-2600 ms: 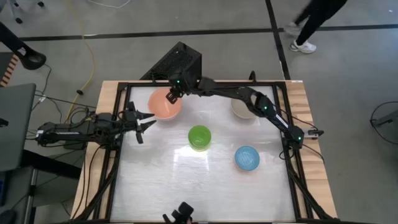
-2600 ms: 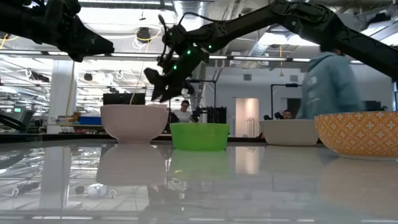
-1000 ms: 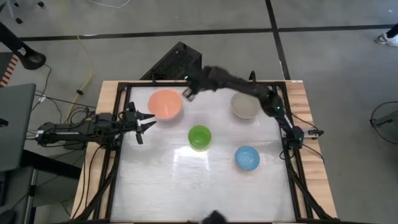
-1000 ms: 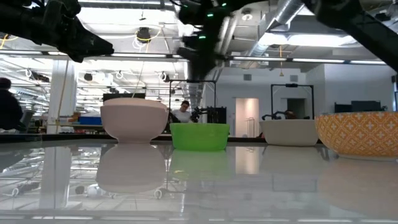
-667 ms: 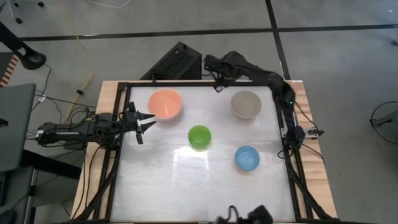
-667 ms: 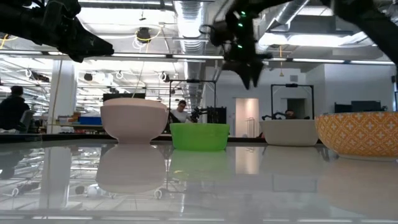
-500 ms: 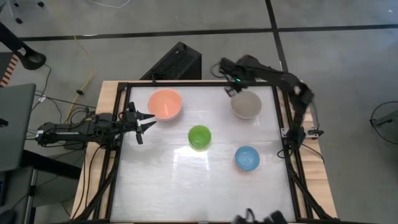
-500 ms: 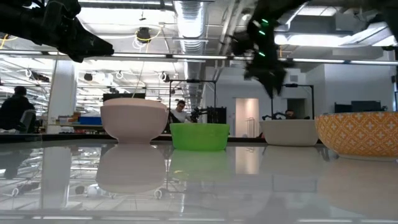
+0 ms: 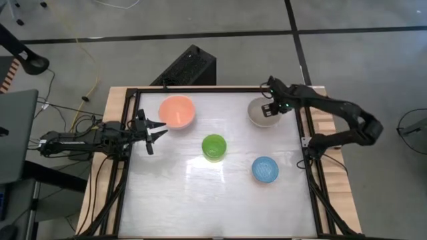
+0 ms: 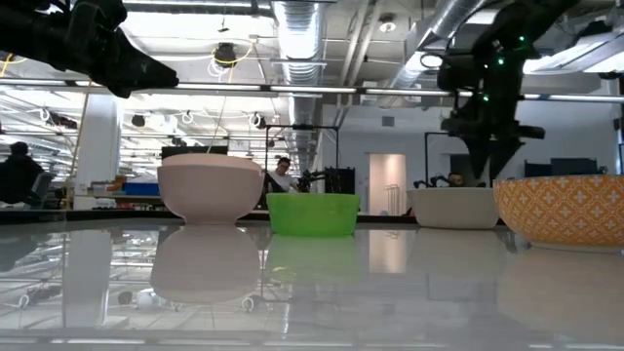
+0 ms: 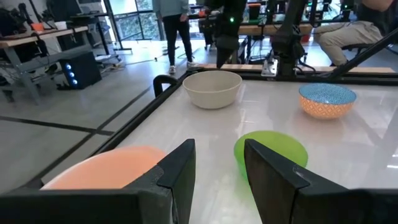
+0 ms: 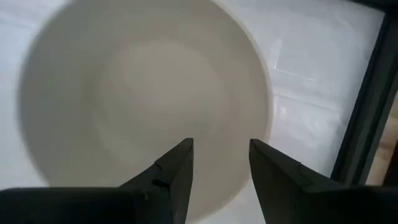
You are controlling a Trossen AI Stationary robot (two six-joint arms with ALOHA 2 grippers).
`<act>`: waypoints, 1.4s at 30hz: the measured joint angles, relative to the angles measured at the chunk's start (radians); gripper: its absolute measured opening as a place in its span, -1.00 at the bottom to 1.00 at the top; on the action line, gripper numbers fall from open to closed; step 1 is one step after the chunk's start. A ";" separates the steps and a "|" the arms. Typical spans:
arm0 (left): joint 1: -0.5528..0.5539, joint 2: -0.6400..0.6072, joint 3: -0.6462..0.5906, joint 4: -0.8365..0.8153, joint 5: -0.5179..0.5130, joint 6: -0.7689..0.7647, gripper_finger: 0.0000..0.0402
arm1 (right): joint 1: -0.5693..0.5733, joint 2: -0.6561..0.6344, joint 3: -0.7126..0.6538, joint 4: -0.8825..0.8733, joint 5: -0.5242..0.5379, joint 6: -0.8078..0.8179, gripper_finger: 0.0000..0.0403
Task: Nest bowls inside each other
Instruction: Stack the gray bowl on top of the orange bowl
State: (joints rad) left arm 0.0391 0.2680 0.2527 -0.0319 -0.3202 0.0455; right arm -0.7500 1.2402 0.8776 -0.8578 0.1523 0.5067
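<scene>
Four bowls rest on their bases on the white table: a salmon-pink one (image 9: 177,111) far left, a pale cream-beige one (image 9: 260,113) far right, a small green one (image 9: 214,147) in the middle and a light blue one (image 9: 265,169) near right. My right gripper (image 9: 269,109) hangs open over the pale bowl (image 12: 143,81), pointing steeply down, its fingers (image 12: 180,155) above the bowl's inside near the rim and clear of it. My left gripper (image 9: 162,131) waits open and level at the left edge, beside the pink bowl (image 11: 106,168).
A black frame rail (image 9: 303,133) runs around the table, close to the pale bowl's right side. A black box (image 9: 190,67) stands beyond the far edge. People show in the room behind the table (image 11: 177,31). Bare table surface lies along the near edge.
My right gripper has swung from above the table's far edge beside the pink bowl toward the right edge, come down over the pale bowl and rolled about its own line, staying open. The bowls have kept their places.
</scene>
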 joint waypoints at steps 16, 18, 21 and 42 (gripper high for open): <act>0.000 0.000 0.000 0.026 0.000 -0.031 -0.36 | -0.065 0.136 -0.083 0.177 0.002 -0.018 -0.14; 0.000 0.000 0.000 0.025 0.000 -0.031 -0.36 | -0.064 0.164 -0.083 0.195 0.002 -0.022 -0.14; 0.000 0.000 0.000 0.024 0.000 -0.031 -0.36 | -0.064 0.206 -0.083 0.215 0.001 -0.035 -0.20; 0.000 0.000 0.000 0.030 0.000 -0.016 -0.36 | 0.162 0.156 0.249 0.300 -0.044 0.016 -0.97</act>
State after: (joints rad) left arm 0.0391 0.2684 0.2527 -0.0017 -0.3202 0.0296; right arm -0.5877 1.3960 1.1263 -0.5580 0.1087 0.5226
